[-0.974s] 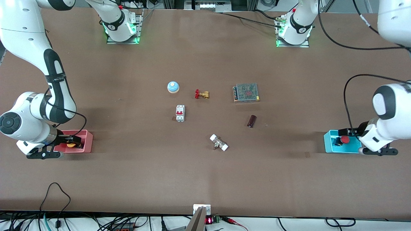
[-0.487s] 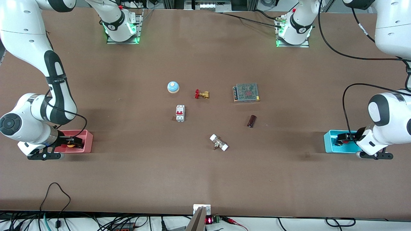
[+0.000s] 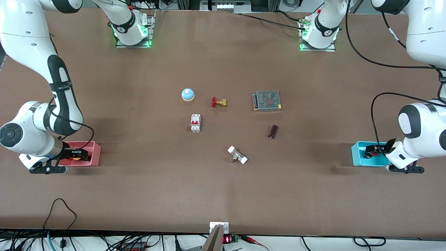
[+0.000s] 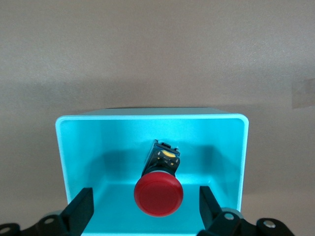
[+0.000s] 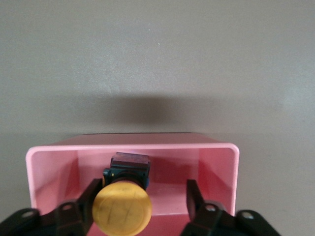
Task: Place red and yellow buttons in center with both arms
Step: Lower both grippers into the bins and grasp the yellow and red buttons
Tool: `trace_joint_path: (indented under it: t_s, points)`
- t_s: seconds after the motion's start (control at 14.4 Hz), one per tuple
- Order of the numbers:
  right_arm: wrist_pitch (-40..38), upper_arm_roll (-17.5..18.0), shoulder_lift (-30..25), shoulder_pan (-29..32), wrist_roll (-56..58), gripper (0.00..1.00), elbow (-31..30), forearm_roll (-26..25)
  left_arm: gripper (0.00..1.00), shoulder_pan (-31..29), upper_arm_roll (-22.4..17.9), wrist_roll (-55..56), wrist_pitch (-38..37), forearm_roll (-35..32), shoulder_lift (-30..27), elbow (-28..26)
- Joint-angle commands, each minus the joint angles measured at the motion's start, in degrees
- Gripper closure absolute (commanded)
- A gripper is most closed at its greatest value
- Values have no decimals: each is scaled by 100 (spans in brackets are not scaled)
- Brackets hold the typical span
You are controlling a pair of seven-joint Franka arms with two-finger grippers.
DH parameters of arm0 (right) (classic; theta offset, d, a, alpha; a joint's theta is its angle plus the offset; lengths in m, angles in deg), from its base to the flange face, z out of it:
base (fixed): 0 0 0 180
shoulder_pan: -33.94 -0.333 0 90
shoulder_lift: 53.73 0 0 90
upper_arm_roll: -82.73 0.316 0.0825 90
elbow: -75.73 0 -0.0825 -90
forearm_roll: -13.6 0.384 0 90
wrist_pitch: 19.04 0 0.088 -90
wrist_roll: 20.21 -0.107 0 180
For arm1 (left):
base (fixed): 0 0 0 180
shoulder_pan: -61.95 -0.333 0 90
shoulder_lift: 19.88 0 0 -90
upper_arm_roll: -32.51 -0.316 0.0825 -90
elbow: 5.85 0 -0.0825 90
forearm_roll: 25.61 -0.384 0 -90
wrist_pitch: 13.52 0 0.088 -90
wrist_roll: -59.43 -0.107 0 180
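Observation:
The red button (image 3: 375, 149) lies on its side in the cyan tray (image 3: 359, 157) at the left arm's end of the table. My left gripper (image 3: 371, 151) is down in that tray, open. In the left wrist view the red cap (image 4: 158, 192) sits between the two fingers (image 4: 82, 209), apart from both. The yellow button (image 3: 75, 158) lies in the pink tray (image 3: 92, 155) at the right arm's end. My right gripper (image 3: 77, 153) is open around it. In the right wrist view the yellow cap (image 5: 121, 209) is close against one finger (image 5: 93, 196), with a gap to the other.
On the brown tabletop between the trays lie a blue-domed bell (image 3: 187, 94), a brass valve with a red handle (image 3: 219, 102), a mesh-topped power supply (image 3: 267, 100), a white circuit breaker (image 3: 195, 123), a dark cylinder (image 3: 273, 131) and a white-capped fitting (image 3: 237, 155).
My left gripper has sunk lower into the cyan tray, around the red button. My right gripper has settled slightly lower in the pink tray. Both buttons stay in place.

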Motion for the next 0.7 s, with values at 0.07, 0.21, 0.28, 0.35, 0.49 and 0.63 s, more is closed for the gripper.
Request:
trace_joint_path:
  t_s: [0.07, 0.21, 0.28, 0.35, 0.49, 0.63]
  points:
    - [-73, 60, 35, 58, 107, 53, 117, 102, 32, -14, 23, -36, 24, 24, 83, 111]
    - [-109, 60, 26, 58, 107, 56, 126, 93, 45, 3, 23, -10, 24, 33, 100, 111]
    - [-109, 60, 9, 49, 107, 56, 126, 85, 52, 3, 32, -1, 24, 33, 100, 119]
    - [-109, 60, -43, 49, 116, 56, 126, 85, 57, 3, 32, -1, 24, 33, 100, 119]
    - [-266, 60, -166, 32, 125, 59, 134, 67, 66, 3, 32, -1, 15, 33, 92, 128]
    - [-416, 69, -289, 32, 116, 61, 143, 67, 72, 12, 32, 8, 6, 33, 74, 154]
